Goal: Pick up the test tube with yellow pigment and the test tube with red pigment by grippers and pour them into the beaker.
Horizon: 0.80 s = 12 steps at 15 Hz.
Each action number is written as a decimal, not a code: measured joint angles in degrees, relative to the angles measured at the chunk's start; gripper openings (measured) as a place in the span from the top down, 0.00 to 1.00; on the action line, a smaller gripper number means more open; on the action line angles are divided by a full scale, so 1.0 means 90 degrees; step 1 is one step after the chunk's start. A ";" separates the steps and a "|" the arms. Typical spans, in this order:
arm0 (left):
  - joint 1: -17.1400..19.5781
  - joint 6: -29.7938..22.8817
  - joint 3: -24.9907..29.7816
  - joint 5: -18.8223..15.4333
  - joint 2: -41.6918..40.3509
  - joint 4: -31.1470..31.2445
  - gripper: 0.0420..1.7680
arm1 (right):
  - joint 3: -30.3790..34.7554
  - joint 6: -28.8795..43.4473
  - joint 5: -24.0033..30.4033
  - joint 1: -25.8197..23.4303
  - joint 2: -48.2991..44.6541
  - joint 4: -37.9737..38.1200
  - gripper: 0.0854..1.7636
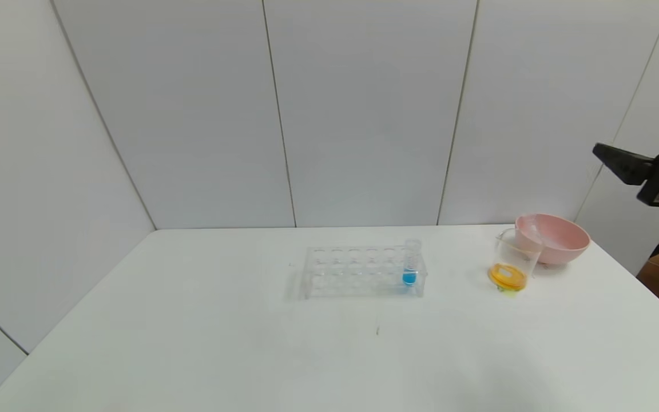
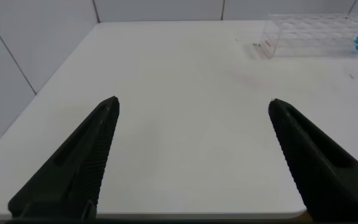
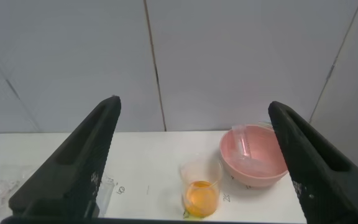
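- Beaker sits upright on the desk, touching the pink bowl, with orange-yellow liquid pooled at its base, so the pouring looks done.
- Clear tubes lie tilted inside that bowl, probably discarded empties.
- Right gripper hangs high beyond the bowl, jaws wide apart, holding nothing.
- Left gripper, well left of the rack, is likewise spread and empty.
- The blue tube stands upright in the rack's right end.

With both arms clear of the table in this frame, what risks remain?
1. The clear glass beaker holding orange-yellow liquid stands close against the pink round bowl; a careless reach by the raised, open right gripper might tip it.
2. The clear tubes lying in that bowl could roll or drip residue.
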 joint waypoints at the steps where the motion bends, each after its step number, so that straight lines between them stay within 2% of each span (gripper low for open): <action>1: 0.0000 -0.0003 0.0000 0.0000 0.0000 0.0000 0.03 | 0.0144 -0.0080 -0.0012 -0.0009 -0.0326 0.0004 0.04; 6: 0.0000 0.0000 0.0000 -0.0003 0.0000 0.0000 0.03 | 0.0998 -0.0545 -0.0061 -0.0039 -0.2169 0.0261 0.04; 9: 0.0000 -0.0003 0.0000 0.0000 0.0000 0.0000 0.03 | 0.1455 -0.0997 -0.0125 -0.0202 -0.3469 0.0983 0.04; 12: 0.0000 -0.0003 0.0000 0.0000 0.0000 0.0001 0.03 | 0.1602 -0.1149 -0.0108 -0.0279 -0.4795 0.2147 0.04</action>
